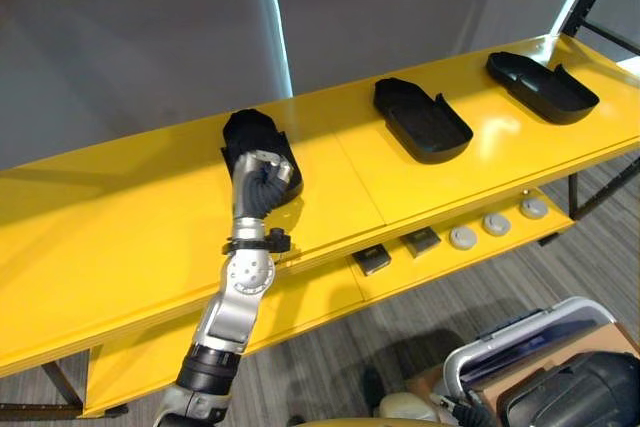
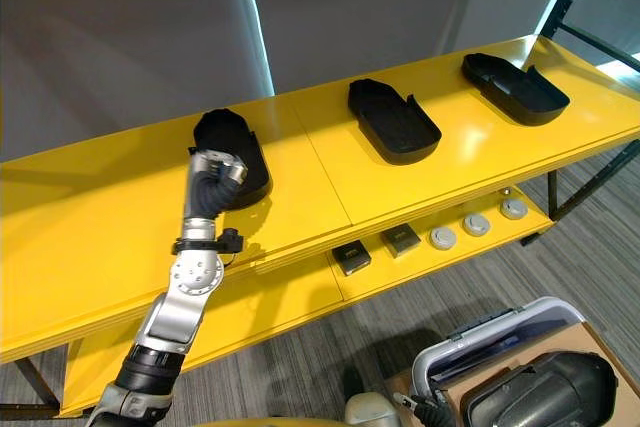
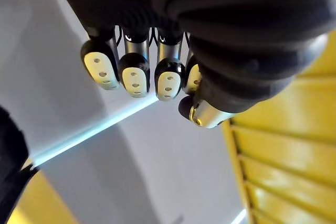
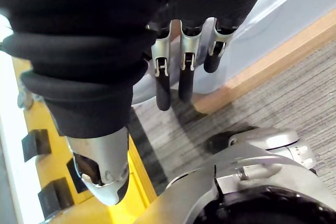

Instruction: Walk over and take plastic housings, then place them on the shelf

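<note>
Grey wall panels [image 1: 150, 37] stand behind a long yellow shelf [image 1: 130, 237], which crosses the head views from 8 o'clock to 2 o'clock. Three black plastic housings lie on its top board, well apart from one another. The left plastic housing [image 1: 250, 132] sits near the middle of the view, the middle plastic housing [image 1: 420, 119] lies at 2 o'clock from it, and the right plastic housing [image 1: 540, 85] is further out along the same line.

The left robot hand [image 1: 262, 175] is reached up from 7 o'clock and sits over the near end of the left plastic housing. In its wrist view its fingers [image 3: 134, 74] are curled in against the thumb, with nothing seen between them. Whether the robot hand touches the housing cannot be told.

On the shelf's lower board, at 4 o'clock from the left robot hand, lie two small black square parts [image 1: 372, 260] and three grey round parts [image 1: 496, 224] in a row.

The right robot hand [image 4: 181, 72] hangs over grey carpet floor [image 4: 294, 93], its fingers straight and loose, holding nothing.
</note>
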Tool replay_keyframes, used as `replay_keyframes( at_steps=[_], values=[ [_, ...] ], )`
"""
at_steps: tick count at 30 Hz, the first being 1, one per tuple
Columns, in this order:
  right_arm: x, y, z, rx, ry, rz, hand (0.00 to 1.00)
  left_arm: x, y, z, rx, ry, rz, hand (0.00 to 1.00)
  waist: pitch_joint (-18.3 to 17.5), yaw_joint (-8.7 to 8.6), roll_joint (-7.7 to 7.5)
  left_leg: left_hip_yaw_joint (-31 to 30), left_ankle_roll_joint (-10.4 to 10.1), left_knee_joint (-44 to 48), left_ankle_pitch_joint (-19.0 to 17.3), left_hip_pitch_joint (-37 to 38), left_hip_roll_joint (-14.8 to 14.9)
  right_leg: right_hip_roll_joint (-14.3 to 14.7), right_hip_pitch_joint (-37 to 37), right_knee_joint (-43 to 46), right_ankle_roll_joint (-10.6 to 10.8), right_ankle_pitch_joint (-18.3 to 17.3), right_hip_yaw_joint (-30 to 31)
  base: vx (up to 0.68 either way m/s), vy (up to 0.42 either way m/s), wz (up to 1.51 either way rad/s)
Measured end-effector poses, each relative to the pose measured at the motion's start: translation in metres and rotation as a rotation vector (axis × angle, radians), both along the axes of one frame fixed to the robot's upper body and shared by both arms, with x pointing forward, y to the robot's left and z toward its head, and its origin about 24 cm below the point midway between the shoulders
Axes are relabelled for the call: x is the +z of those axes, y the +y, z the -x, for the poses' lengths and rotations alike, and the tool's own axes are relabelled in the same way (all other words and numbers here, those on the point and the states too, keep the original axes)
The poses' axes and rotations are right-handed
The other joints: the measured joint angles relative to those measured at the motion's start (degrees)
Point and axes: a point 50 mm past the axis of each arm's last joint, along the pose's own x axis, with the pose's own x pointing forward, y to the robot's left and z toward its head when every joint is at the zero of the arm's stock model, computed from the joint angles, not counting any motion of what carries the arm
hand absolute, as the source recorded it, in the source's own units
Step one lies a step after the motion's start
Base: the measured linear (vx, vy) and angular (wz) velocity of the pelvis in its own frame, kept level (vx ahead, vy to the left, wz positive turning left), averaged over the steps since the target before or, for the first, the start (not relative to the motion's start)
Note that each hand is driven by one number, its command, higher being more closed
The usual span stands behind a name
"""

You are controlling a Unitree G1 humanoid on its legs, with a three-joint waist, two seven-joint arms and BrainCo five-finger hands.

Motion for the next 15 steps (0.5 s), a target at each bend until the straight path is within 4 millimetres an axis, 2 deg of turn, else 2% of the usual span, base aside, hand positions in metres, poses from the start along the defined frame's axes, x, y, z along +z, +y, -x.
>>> replay_keyframes(
  at_steps=[1, 3, 4, 5, 6, 7, 8, 9, 10, 11, 12, 13, 15],
  values=[
    [0.0, -0.001, 0.0, 0.0, 0.002, 0.001, 0.0, -0.002, 0.01, 0.004, 0.043, -0.005, 0.029, 1.0, 0.0, 0.52, 0.06, -0.22, -0.03, -0.01, 0.09, 0.0, 0.02, 0.03, 0.07, 0.0, -0.04, -0.02, -0.12, -0.02, -0.022, 0.19],
    [-0.001, -0.002, 0.004, -0.007, 0.024, 0.002, 0.0, -0.018, 0.055, 0.026, 0.236, 0.025, 0.139, 1.0, 0.03, 1.19, 0.11, -1.83, 0.0, -0.08, 0.77, 0.08, 0.07, 0.03, 0.93, 0.01, -0.27, -0.26, -1.56, -0.01, -0.019, 0.32],
    [-0.001, -0.002, 0.004, -0.01, 0.027, 0.001, 0.0, -0.025, 0.065, 0.032, 0.281, 0.044, 0.169, 1.0, 0.03, 1.49, 0.1, -2.11, -0.04, -0.09, 0.82, 0.23, 0.08, 0.03, 1.22, 0.01, -0.3, -0.28, -1.77, 0.0, -0.01, 0.27],
    [-0.002, -0.003, 0.007, -0.02, 0.037, 0.002, 0.0, -0.041, 0.084, 0.045, 0.358, 0.1, 0.219, 1.0, 0.02, 2.61, 0.1, -2.21, -0.08, -0.19, 0.87, 0.67, 0.12, 0.03, 1.68, 0.01, -0.32, -0.29, -2.5, 0.0, -0.001, 0.13],
    [-0.002, -0.004, 0.009, -0.026, 0.042, 0.004, 0.0, -0.051, 0.092, 0.052, 0.398, 0.135, 0.24, 1.0, -0.09, 3.06, 0.07, -2.33, -0.08, -0.21, 0.87, 0.73, 0.12, 0.01, 1.85, 0.01, -0.33, -0.3, -2.79, -0.01, 0.005, 0.12],
    [-0.002, -0.006, 0.013, -0.037, 0.051, 0.006, 0.0, -0.07, 0.104, 0.066, 0.459, 0.21, 0.285, 1.0, -0.48, 3.99, -0.07, -2.61, 0.03, -0.39, 0.95, 0.7, 0.05, -0.05, 1.88, 0.01, -0.32, -0.34, -3.04, -0.01, 0.009, 0.17],
    [-0.002, -0.006, 0.015, -0.043, 0.061, 0.005, 0.0, -0.091, 0.112, 0.081, 0.503, 0.309, 0.314, 1.0, -0.98, 4.24, -0.37, -2.94, 0.1, -0.69, 1.11, 0.63, -0.02, -0.15, 1.88, 0.01, -0.27, -0.43, -3.23, -0.01, 0.011, 0.18],
    [-0.003, -0.006, 0.015, -0.044, 0.067, 0.004, 0.0, -0.102, 0.116, 0.089, 0.523, 0.366, 0.329, 1.0, -1.31, 4.54, -0.54, -3.18, 0.11, -0.86, 1.22, 0.58, -0.05, -0.2, 1.89, 0.01, -0.32, -0.52, -3.35, 0.0, 0.008, 0.21],
    [-0.003, -0.005, 0.017, -0.048, 0.079, 0.004, 0.0, -0.125, 0.12, 0.103, 0.552, 0.487, 0.35, 0.0, -1.88, 5.25, -0.99, -3.55, 0.12, -0.97, 1.29, 0.5, -0.09, -0.26, 1.93, 0.01, -0.1, -0.78, -3.77, 0.0, 0.004, 0.17],
    [-0.004, -0.004, 0.02, -0.052, 0.092, 0.005, 0.0, -0.149, 0.121, 0.115, 0.557, 0.621, 0.384, 0.0, -2.33, 5.6, -1.54, -3.58, 0.12, -0.95, 1.28, 0.48, -0.1, -0.32, 2.07, 0.01, -0.25, -0.96, -4.26, -0.01, 0.003, 0.18],
    [-0.004, -0.003, 0.021, -0.054, 0.098, 0.005, 0.0, -0.161, 0.12, 0.121, 0.558, 0.689, 0.405, 0.0, -2.48, 5.73, -1.73, -3.7, 0.12, -0.94, 1.28, 0.47, -0.1, -0.36, 2.23, 0.01, -0.06, -1.15, -4.47, -0.01, 0.001, 0.17],
    [-0.005, -0.002, 0.022, -0.056, 0.104, 0.002, 0.0, -0.187, 0.116, 0.134, 0.553, 0.826, 0.459, 0.0, -2.64, 5.79, -1.93, -3.93, 0.09, -0.92, 1.27, 0.56, -0.09, -0.41, 2.51, 0.01, 0.18, -1.38, -4.68, -0.01, 0.002, 0.13],
    [-0.004, -0.001, 0.021, -0.047, 0.106, 0.0, 0.0, -0.221, 0.105, 0.155, 0.538, 1.009, 0.538, 0.0, -2.88, 5.82, -2.07, -3.82, -0.05, -0.93, 1.17, 0.84, -0.08, -0.41, 2.74, 0.02, 0.16, -1.44, -4.66, -0.02, 0.004, 0.01]
  ],
)
